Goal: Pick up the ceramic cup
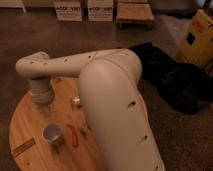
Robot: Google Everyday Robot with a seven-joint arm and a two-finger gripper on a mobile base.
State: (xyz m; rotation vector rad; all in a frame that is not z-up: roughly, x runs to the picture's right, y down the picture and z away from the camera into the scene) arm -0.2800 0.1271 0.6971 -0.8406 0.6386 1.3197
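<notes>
The ceramic cup (52, 132) is small, round and pale, with a wide light rim. It stands upright on the round wooden table (25, 117) near its front left. My white arm reaches in from the lower right, bends at an elbow on the left and points down. The gripper (43, 101) hangs at the grey wrist end above the table, a little behind and to the left of the cup and apart from it. A thin red-orange stick (74, 135) lies just right of the cup. A tiny silvery metal object (76, 101) sits further back.
A flat wooden strip (22, 147) lies by the table's front left edge. A black bag or sheet (175, 75) lies on the floor to the right. A yellow object (200, 37), white boxes (68, 10) and a wooden pallet (134, 15) stand at the back.
</notes>
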